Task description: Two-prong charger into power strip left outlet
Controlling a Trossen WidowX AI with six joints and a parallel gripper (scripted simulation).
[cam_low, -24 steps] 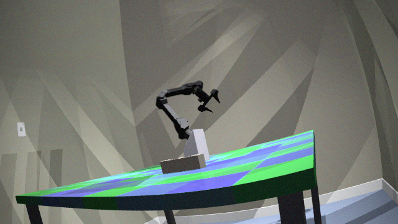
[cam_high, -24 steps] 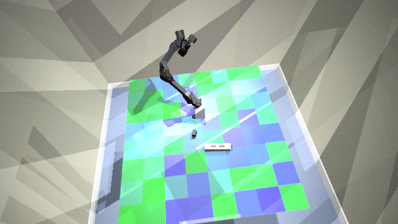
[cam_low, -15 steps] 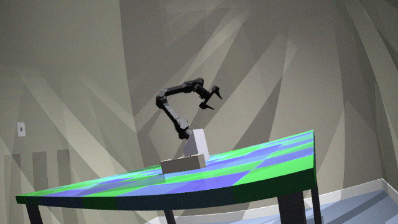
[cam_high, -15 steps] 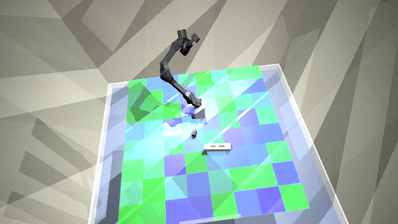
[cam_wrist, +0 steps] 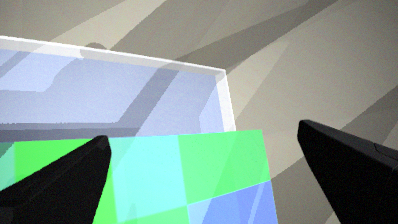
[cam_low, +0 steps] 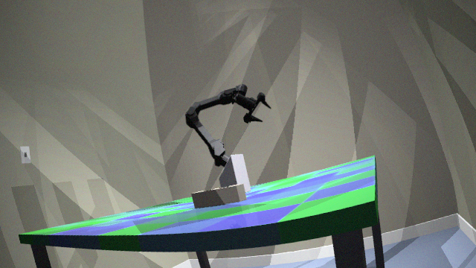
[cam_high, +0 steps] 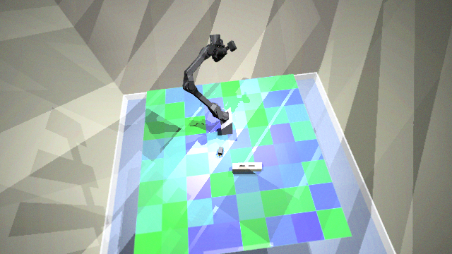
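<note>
The small dark two-prong charger (cam_high: pixel 220 151) lies on the checkered green and blue table (cam_high: pixel 289 197) (cam_low: pixel 327 202) (cam_wrist: pixel 220 160), a little in front of the arm's base. The white power strip (cam_high: pixel 247 167) (cam_low: pixel 219 196) lies flat just to the right of the charger, with two dark outlets on its top face. My gripper (cam_high: pixel 224 42) (cam_low: pixel 260 112) (cam_wrist: pixel 204 136) is open and empty, raised high above the table and far from both. The wrist view shows only a far corner of the table between the spread fingers. The charger is hidden in the exterior view.
The arm stands on a pale wedge-shaped base block (cam_high: pixel 227 126) (cam_low: pixel 236 169) near the middle of the table. A pale bluish floor shows round the checkered top. The table's edges drop off to the floor.
</note>
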